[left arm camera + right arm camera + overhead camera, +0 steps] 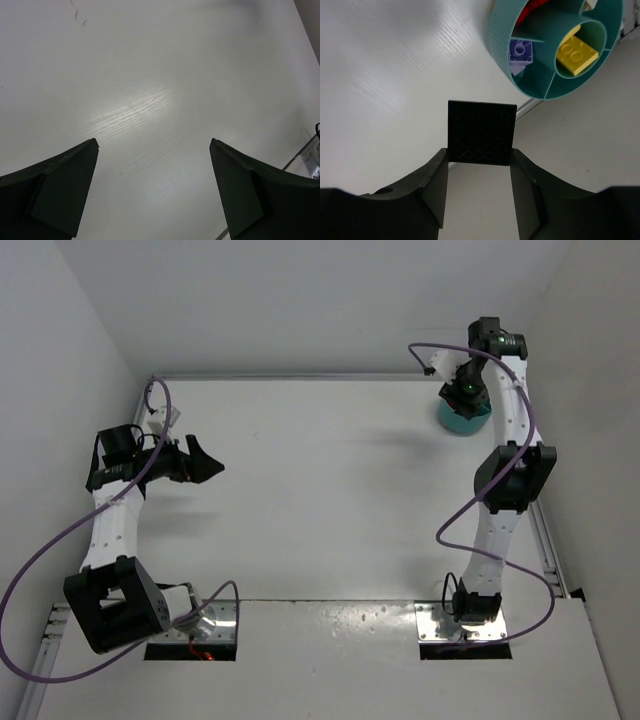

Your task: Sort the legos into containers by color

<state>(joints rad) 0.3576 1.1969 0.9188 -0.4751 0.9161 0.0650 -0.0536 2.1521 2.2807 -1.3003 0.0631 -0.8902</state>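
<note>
In the right wrist view my right gripper (479, 152) is shut on a flat square black lego plate (481, 131), gripped by its two side edges just short of the teal container (496, 37). Inside the container, a pale purple lego (520, 51) lies in one wedge and a yellow lego (576, 53) in the round centre. A red lego (530, 10) shows at the frame's top. From above, the container (462, 422) sits at the far right under the right gripper (462, 392). My left gripper (205, 464) stands open at the left, nothing between its fingers (75, 175).
White walls enclose the table on the left, back and right. A metal rail (548, 540) runs along the right edge, close beside the container. Purple cables loop off both arms.
</note>
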